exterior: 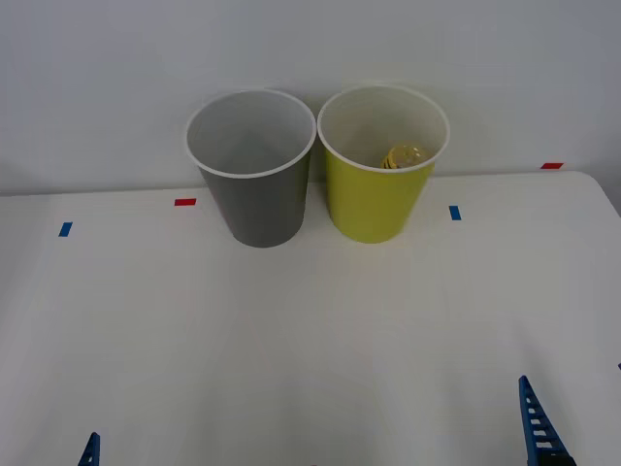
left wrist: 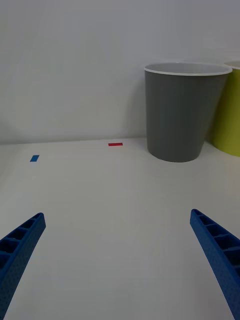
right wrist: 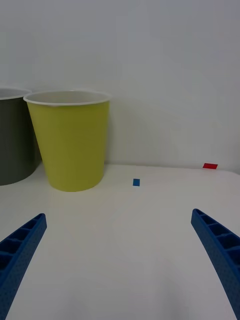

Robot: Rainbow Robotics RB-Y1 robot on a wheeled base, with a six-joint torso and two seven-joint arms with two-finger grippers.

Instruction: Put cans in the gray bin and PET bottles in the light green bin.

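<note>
The white table carries two bins at its far edge, side by side and nearly touching at the rims: the gray bin at about 11 o'clock from the robot, the light green bin at about 1 o'clock. In the green one lies something yellow — by its colour likely the PET bottle, already in its proper bin. The front rim cuts it off, so its long axis cannot be made out.

No can or bottle lies on the table, so I judge no pick is left.

The right gripper sits low at 5 o'clock, nearer the green bin; the left gripper at 7 o'clock, nearer the gray. Both stand spread wide — nothing held.

The gray bin's bottom is hidden.
</note>
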